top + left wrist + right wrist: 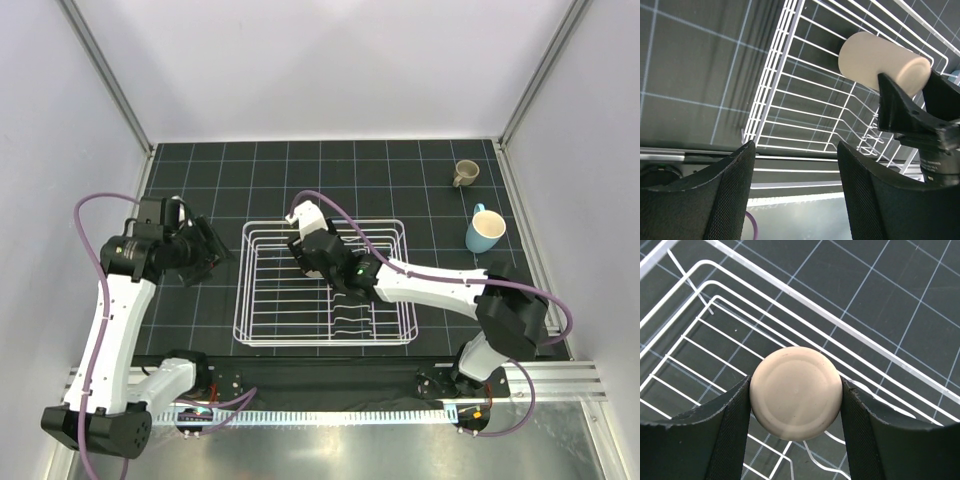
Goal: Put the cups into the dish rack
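The white wire dish rack [258,300] lies in the middle of the dark gridded mat. My right gripper [305,230] hangs over the rack's back part, shut on a beige handleless cup [304,213]. In the right wrist view the cup's round base [796,392] faces the camera, pinched between both pads above the rack wires [790,290]. The left wrist view shows the same cup [875,62] from the side over the rack [790,100]. A light blue mug [486,230] and a small tan mug [465,172] stand at the back right. My left gripper [207,256] is open and empty, just left of the rack.
White enclosure walls and metal posts surround the mat. The rack's wavy plate dividers [352,318] run along its front right part. The rail with both arm bases lies along the near edge [330,385].
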Robot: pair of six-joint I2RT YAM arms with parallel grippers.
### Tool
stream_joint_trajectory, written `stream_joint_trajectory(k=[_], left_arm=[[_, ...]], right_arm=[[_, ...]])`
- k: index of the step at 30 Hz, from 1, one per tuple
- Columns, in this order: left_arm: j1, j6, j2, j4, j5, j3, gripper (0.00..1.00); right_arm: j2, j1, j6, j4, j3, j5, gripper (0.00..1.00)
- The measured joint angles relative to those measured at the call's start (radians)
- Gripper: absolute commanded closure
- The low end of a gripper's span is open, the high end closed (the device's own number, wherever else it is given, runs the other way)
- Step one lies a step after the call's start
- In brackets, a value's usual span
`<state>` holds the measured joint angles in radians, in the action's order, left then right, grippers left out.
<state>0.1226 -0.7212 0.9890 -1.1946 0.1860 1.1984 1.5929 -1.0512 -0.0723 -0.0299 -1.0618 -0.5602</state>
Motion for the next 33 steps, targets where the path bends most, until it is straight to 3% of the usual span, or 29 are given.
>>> stream_joint_trajectory(k=[5, 11, 13, 18, 29, 33], left_arm=[[0.029, 0.027, 0.024, -0.001, -0.035, 0.027, 0.34], [0.034, 0.036, 0.022, -0.004, -0.056, 0.027, 0.34], [0.034, 0.041, 0.022, -0.008, -0.066, 0.028, 0.34], [0.034, 0.042, 0.023, -0.031, -0.099, 0.053, 0.34], [0.034, 0.022, 0.07, -0.029, -0.115, 0.105, 0.34], [0.034, 0.021, 0.08, -0.029, -0.115, 0.105, 0.33]], right_arm=[[0.018, 0.0, -0.002, -0.01, 0.0, 0.001, 0.95], [0.024, 0.0, -0.013, -0.015, 0.0, 0.001, 0.79], [0.024, 0.0, -0.016, -0.014, 0.0, 0.002, 0.65], [0.024, 0.0, -0.03, 0.014, -0.013, 0.011, 0.5], [0.024, 0.004, -0.057, 0.062, -0.032, 0.064, 0.45], [0.024, 0.004, -0.072, 0.068, -0.034, 0.075, 0.16]])
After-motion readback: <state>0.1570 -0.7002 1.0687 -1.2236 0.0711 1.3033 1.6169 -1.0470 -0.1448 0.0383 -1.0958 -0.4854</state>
